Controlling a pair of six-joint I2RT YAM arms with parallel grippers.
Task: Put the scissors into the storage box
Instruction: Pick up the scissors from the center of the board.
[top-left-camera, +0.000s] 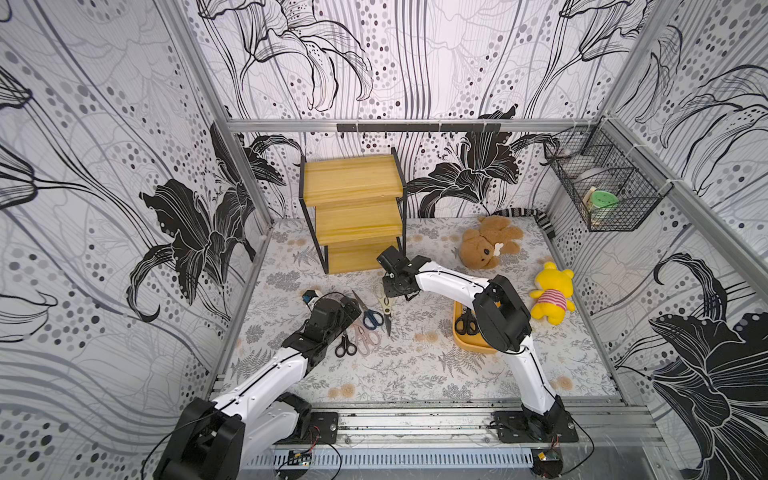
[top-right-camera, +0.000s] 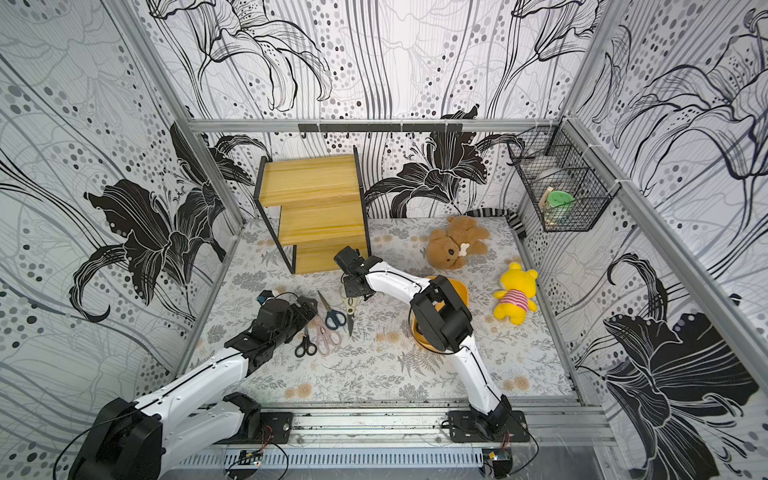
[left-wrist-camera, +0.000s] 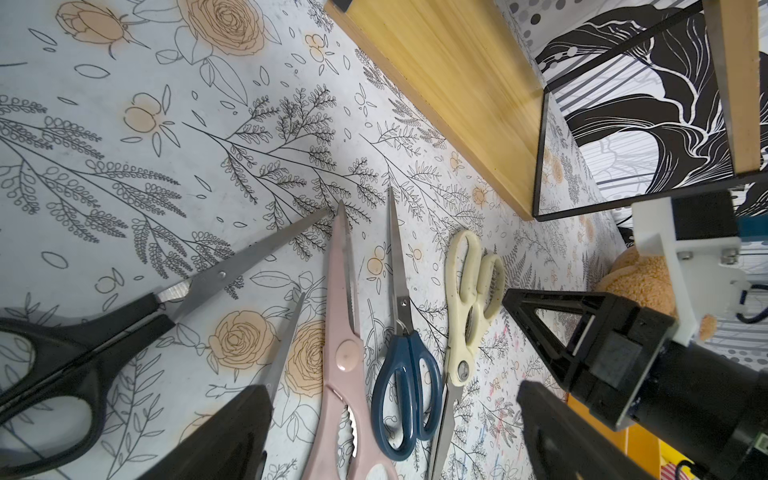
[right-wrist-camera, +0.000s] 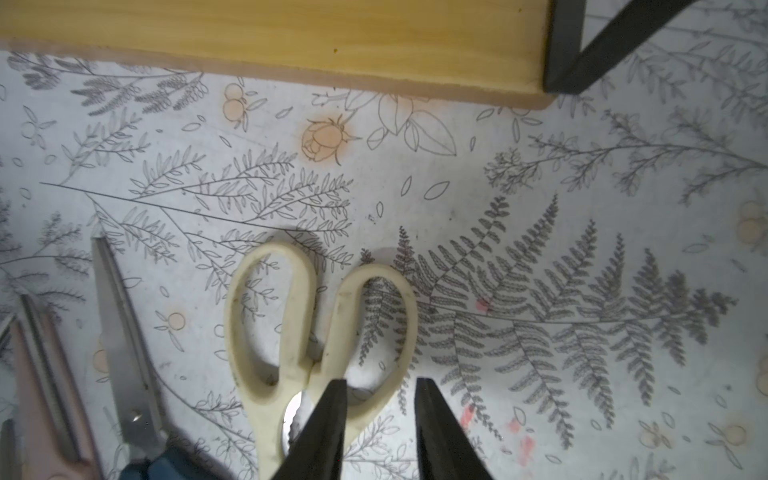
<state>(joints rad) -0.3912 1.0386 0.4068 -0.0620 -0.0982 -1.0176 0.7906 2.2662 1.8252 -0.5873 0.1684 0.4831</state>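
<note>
Though an arm (top-left-camera: 449, 282) half-hides the storage box (top-left-camera: 467, 344), left fingers (left-wrist-camera: 224, 436) gape and right fingers (right-wrist-camera: 324, 428) close.

Open mat (right-wrist-camera: 374, 199) between cream shears (right-wrist-camera: 291, 332) and shelf (right-wrist-camera: 270, 37); blue scissors (right-wrist-camera: 124, 374) alongside.

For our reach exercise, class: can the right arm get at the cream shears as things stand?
Probably yes: the right claw is closing astride one handle loop of the cream shears, with nothing in the way.
</note>
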